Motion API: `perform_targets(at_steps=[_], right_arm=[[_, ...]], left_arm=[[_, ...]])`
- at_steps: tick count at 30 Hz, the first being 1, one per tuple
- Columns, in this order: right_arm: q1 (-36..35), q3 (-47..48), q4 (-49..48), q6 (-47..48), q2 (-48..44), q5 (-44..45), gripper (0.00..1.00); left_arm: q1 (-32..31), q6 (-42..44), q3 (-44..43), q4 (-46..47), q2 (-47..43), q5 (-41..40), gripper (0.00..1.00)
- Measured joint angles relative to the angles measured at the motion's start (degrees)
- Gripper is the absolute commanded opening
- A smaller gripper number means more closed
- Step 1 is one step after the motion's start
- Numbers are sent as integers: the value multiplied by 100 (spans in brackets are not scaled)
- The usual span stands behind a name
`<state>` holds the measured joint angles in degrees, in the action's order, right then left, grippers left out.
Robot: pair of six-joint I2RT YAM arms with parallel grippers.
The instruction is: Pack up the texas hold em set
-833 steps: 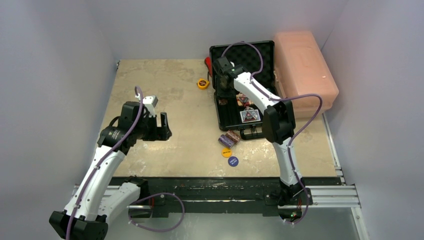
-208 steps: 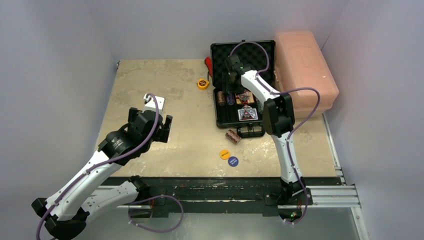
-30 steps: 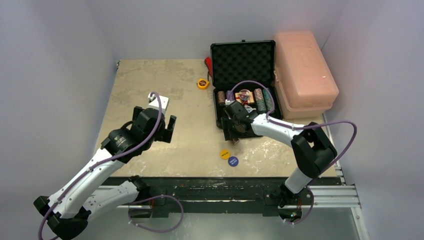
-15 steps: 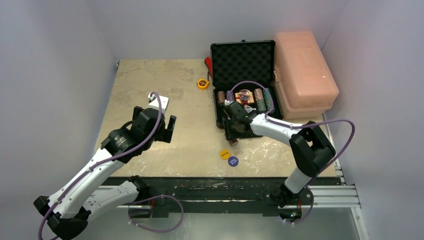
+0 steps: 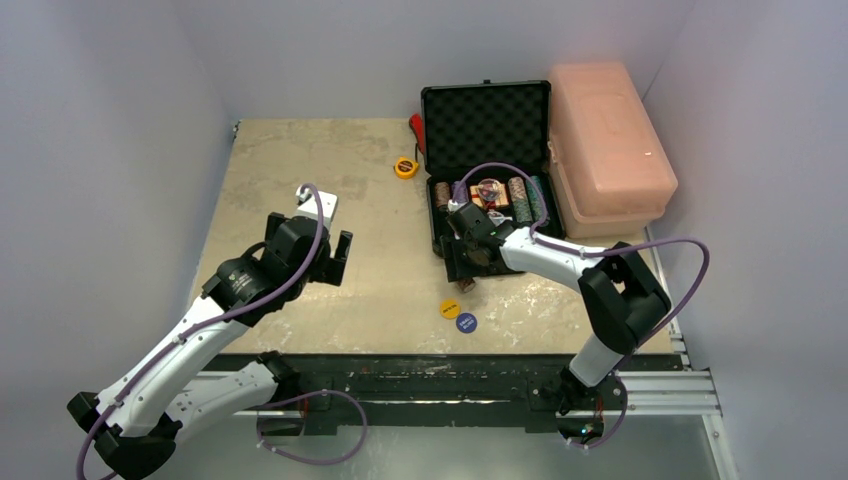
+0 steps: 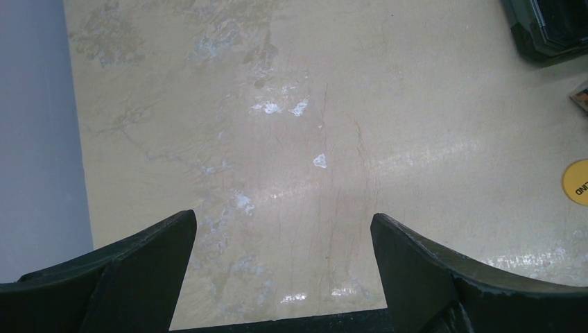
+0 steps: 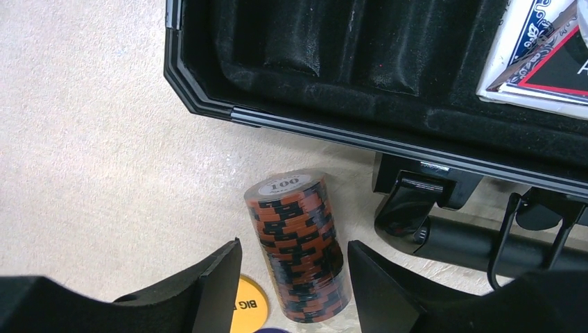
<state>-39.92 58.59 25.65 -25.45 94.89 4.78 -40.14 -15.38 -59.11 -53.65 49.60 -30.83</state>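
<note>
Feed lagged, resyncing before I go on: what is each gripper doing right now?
Left gripper: open, holding nothing.
Right gripper: open, jaws straddling the chip stack, not yet closed on it.

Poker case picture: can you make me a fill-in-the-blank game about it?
The chip stack on the table sits between the fingers of the ____ gripper. Its end chip shows the number ____. The black case is ____, not shut. The round button beside the blue button is coloured ____.
Missing words: right, 100, open, yellow.
</note>
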Motion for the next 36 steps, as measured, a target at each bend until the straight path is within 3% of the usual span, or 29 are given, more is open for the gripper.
perform_targets(at_steps=[8, 16, 26, 36], right_arm=[[0, -2, -22, 0, 105, -28, 57], [0, -22, -48, 0, 264, -76, 44], [0, -2, -9, 7, 264, -129, 0], [0, 428, 520, 26, -11, -160, 0]], left_arm=[[0, 0, 0, 0, 0, 0, 97], [0, 0, 0, 0, 0, 2, 97], [0, 0, 0, 2, 0, 2, 97], [0, 0, 0, 0, 0, 2, 97]])
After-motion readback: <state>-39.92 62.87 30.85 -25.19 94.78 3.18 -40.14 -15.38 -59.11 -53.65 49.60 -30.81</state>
